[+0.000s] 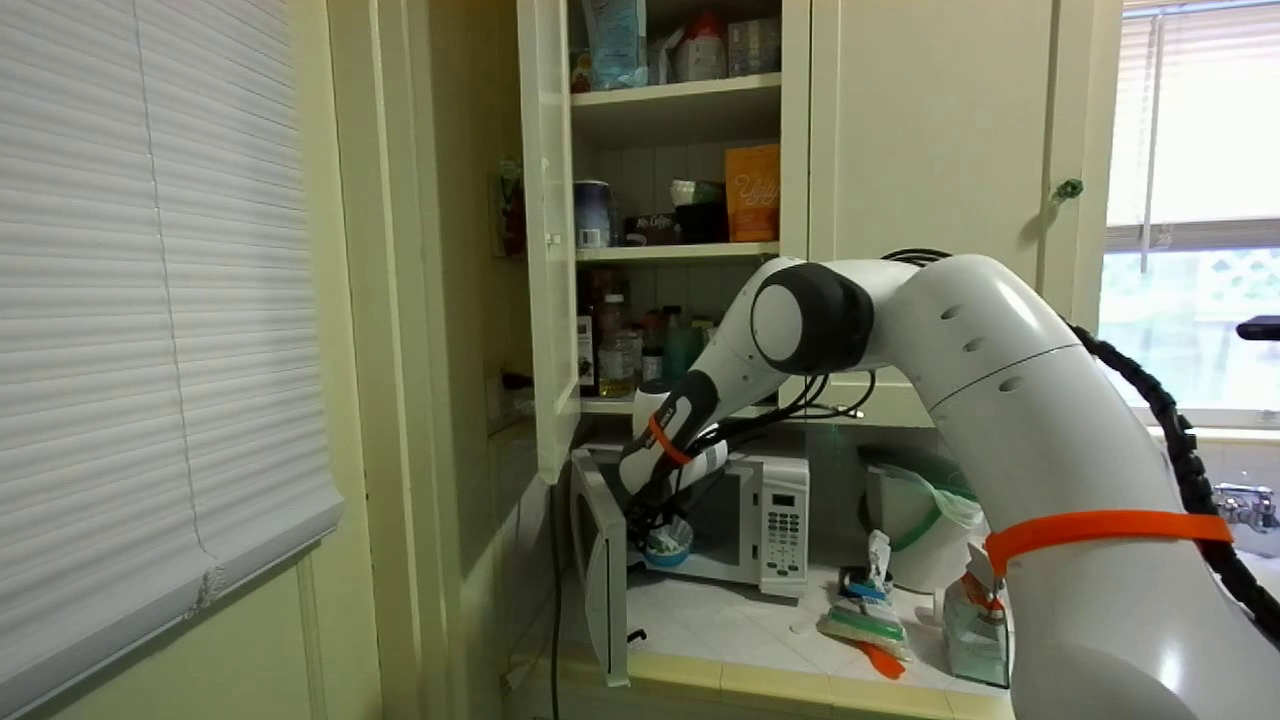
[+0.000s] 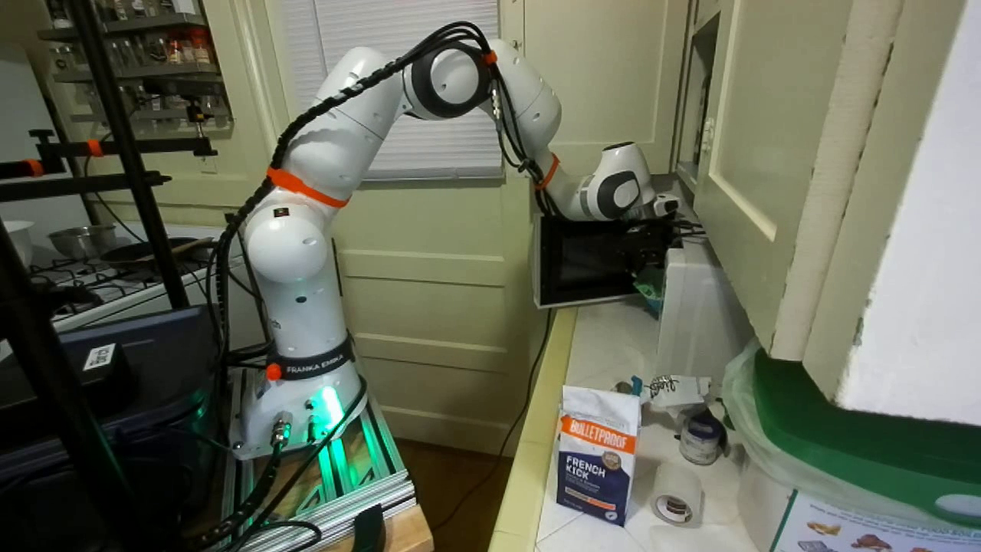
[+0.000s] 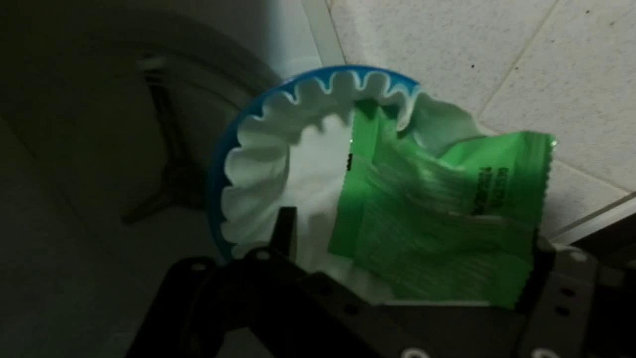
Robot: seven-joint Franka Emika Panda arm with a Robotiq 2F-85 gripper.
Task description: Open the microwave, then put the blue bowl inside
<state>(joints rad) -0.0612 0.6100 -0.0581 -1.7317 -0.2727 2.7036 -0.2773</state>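
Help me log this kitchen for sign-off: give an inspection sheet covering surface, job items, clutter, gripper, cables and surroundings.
Surface: white-tiled counter with a pale yellow edge.
Microwave: door standing open.
Blue bowl: at the microwave's opening, containing a fluted liner and green packet; what supports it is unclear.
Clutter: Bulletproof bag, white roll, jar, orange utensil, green-lidded bin.
Gripper: at the bowl; too dark to judge its grip.
Cables: bundle along the arm; black cord hanging beside the counter.
Surroundings: upper cabinet door open; window blind.
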